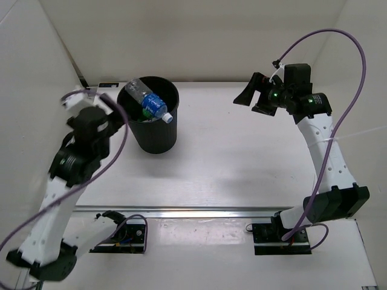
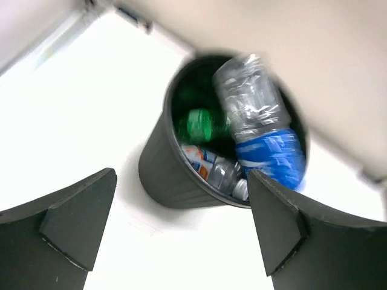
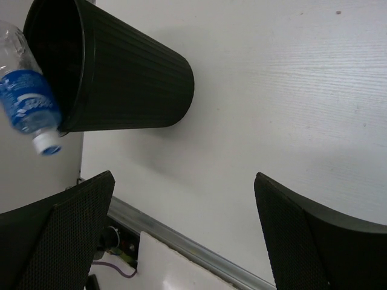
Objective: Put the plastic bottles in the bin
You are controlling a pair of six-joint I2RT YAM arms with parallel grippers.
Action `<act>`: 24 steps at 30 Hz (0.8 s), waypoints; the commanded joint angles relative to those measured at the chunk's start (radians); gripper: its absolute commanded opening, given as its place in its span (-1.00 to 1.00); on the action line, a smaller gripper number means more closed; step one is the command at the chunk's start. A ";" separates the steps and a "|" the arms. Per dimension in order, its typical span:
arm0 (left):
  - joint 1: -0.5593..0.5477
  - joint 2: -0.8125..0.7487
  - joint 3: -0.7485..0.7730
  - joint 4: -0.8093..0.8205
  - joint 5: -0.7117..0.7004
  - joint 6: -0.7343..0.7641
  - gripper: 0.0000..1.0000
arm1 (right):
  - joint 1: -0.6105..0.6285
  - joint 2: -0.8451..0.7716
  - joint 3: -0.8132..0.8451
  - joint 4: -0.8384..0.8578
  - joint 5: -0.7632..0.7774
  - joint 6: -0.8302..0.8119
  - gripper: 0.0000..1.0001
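The black bin (image 1: 154, 130) stands at the back left of the table. A blue-label bottle (image 1: 150, 101) lies across its top, white cap (image 1: 167, 118) over the right rim. In the left wrist view the bin (image 2: 166, 175) also holds a green bottle (image 2: 202, 124) and a clear bottle (image 2: 224, 174) below the blue-label bottle (image 2: 266, 145). My left gripper (image 1: 115, 107) is open and empty, just left of the bin. My right gripper (image 1: 249, 93) is open and empty, high at the back right. The right wrist view shows the bin (image 3: 130, 78) and the bottle (image 3: 30, 106).
White walls close the left, back and right sides. A metal rail (image 1: 199, 212) runs along the table's near edge, with the arm bases in front of it. A purple cable (image 1: 344, 78) loops above the right arm.
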 commanded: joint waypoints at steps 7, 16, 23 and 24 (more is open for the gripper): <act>0.005 -0.040 -0.073 0.005 -0.016 0.006 1.00 | -0.016 0.070 0.037 0.013 -0.143 0.045 1.00; 0.005 0.000 -0.064 -0.019 -0.110 -0.049 1.00 | -0.006 0.070 0.051 0.013 -0.102 0.045 1.00; 0.023 -0.175 -0.299 -0.151 -0.333 -0.264 1.00 | -0.006 -0.043 -0.078 0.013 0.078 0.045 1.00; 0.032 -0.175 -0.318 -0.166 -0.415 -0.273 1.00 | -0.017 -0.054 -0.087 0.013 0.078 0.045 1.00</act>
